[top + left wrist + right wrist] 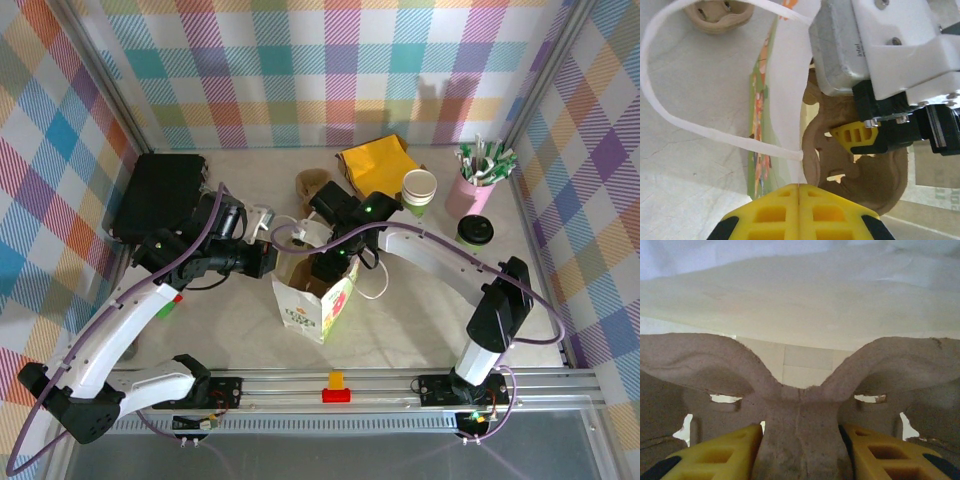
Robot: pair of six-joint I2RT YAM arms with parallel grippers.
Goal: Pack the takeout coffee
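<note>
The takeout coffee [475,232], a green cup with a black lid, stands at the right of the table, away from both grippers. A white paper bag [315,300] with green print stands open in the middle. My left gripper [799,197] is shut on the bag's rim [787,100], and the white handle [690,125] loops out to the side. My right gripper [800,440] reaches down into the bag's mouth [325,268]. Its fingers [715,457] press on either side of the middle ridge of a brown pulp cup carrier [800,410], which sits inside the bag [860,180].
A lidless cream-and-green cup [419,188] and a pink cup of sachets [475,185] stand behind the coffee. A yellow packet [378,160] and a second pulp carrier [312,183] lie behind the bag. A black box [160,195] sits far left.
</note>
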